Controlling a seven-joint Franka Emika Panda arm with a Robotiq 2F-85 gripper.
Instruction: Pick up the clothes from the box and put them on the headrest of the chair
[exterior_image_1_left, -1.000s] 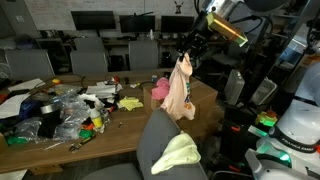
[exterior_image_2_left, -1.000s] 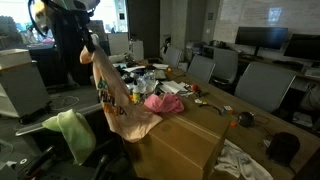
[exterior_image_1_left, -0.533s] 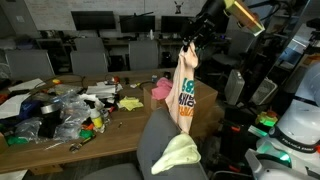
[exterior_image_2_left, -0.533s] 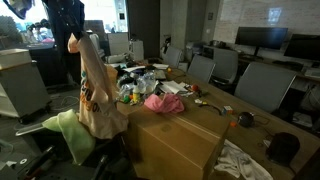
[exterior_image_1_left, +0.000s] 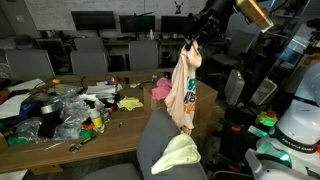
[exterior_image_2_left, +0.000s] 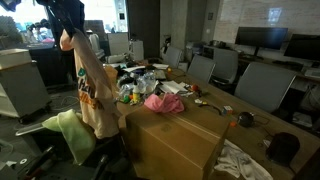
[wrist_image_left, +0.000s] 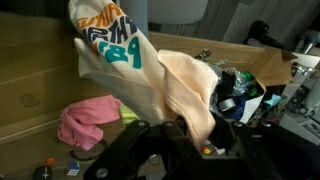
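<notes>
My gripper (exterior_image_1_left: 190, 45) is shut on a peach T-shirt (exterior_image_1_left: 182, 92) with a teal and orange print and holds it high, so it hangs free. It also shows in an exterior view (exterior_image_2_left: 92, 85) and in the wrist view (wrist_image_left: 160, 70), where the cloth runs down between my fingers (wrist_image_left: 190, 135). The cardboard box (exterior_image_2_left: 185, 135) stands on the table with a pink garment (exterior_image_2_left: 163, 102) on it. The grey chair (exterior_image_1_left: 160, 140) stands below the shirt. A yellow-green cloth (exterior_image_1_left: 181, 153) lies on its headrest, also seen in an exterior view (exterior_image_2_left: 70, 130).
The wooden table (exterior_image_1_left: 70, 140) holds clutter: plastic bags, tape rolls and papers (exterior_image_1_left: 70, 108). Office chairs (exterior_image_2_left: 255, 85) and monitors (exterior_image_1_left: 105, 20) stand around. A white machine (exterior_image_1_left: 295, 125) stands close to the chair.
The arm has carried the shirt a little higher and further over the chair. The shirt has swung and turned as it hangs.
</notes>
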